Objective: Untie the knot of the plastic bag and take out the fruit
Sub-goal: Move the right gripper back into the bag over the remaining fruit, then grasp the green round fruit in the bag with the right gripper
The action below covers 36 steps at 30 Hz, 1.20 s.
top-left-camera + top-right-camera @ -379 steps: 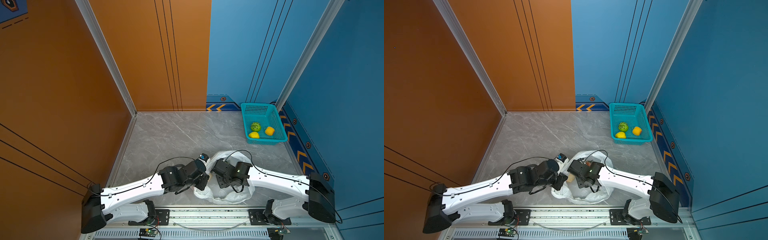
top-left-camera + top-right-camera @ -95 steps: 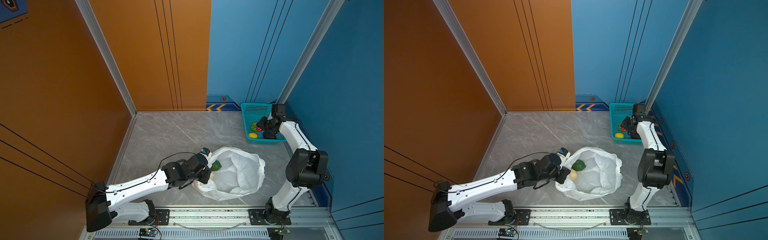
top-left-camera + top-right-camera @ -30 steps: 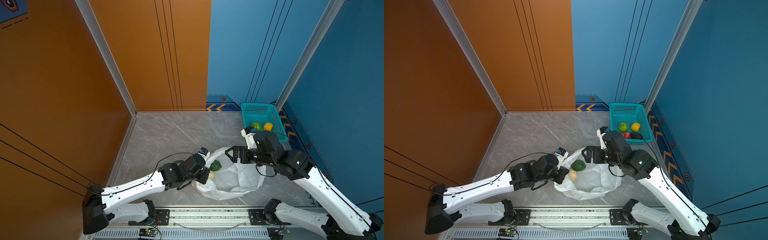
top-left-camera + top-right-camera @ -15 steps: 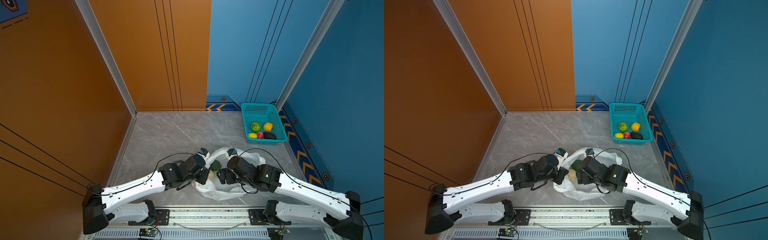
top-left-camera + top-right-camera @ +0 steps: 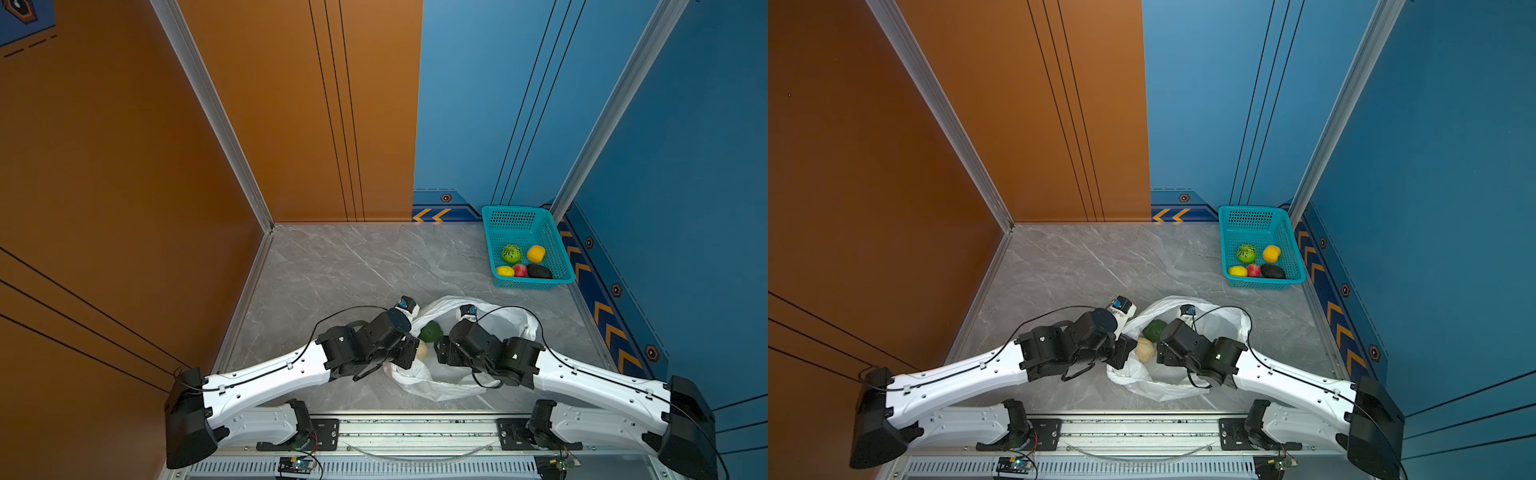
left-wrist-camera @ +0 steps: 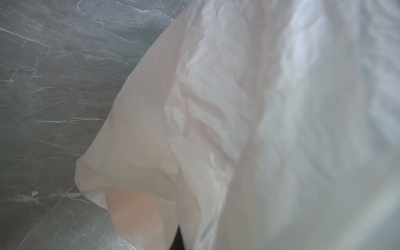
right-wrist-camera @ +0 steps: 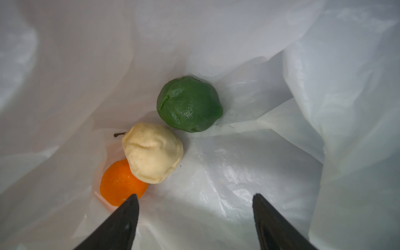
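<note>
Right gripper [image 7: 194, 195] is back from the basket [image 5: 561, 253] — jaws apart inside the bag [image 5: 505, 322], over the last three fruit [image 7: 151, 151] (green, cream, orange); left gripper [image 5: 409, 353] stays clenched on its rim.

A teal basket [image 5: 516, 219] stood far right on the grey table [image 5: 340, 266], perhaps marble. An orange wall [image 5: 291, 104] rose behind.

The left arm [image 5: 270, 376] and right arm [image 5: 590, 384] stretch low toward each other. Left gripper [image 5: 407, 353] pinched tight on the plastic bag [image 5: 419, 384]; right gripper [image 7: 195, 194] spread wide, empty.
</note>
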Each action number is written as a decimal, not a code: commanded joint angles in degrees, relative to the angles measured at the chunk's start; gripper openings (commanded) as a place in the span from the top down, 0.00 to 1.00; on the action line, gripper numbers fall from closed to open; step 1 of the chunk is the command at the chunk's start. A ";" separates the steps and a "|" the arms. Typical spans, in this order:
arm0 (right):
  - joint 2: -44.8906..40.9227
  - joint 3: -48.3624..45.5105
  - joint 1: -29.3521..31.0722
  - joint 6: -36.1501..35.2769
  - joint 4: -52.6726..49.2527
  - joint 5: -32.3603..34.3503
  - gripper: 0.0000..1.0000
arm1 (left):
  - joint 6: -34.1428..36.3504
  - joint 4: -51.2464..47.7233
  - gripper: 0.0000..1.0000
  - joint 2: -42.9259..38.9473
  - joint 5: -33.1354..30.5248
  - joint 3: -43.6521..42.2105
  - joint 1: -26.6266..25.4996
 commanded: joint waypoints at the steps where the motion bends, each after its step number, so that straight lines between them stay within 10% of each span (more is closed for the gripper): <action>1: 1.59 -0.75 -1.98 2.68 3.67 -2.66 0.22 | 0.16 -1.63 1.00 0.47 0.48 1.04 0.39; 36: 25.02 1.80 -4.22 22.53 27.25 4.26 0.13 | 2.35 -2.09 1.00 4.82 6.16 2.62 0.81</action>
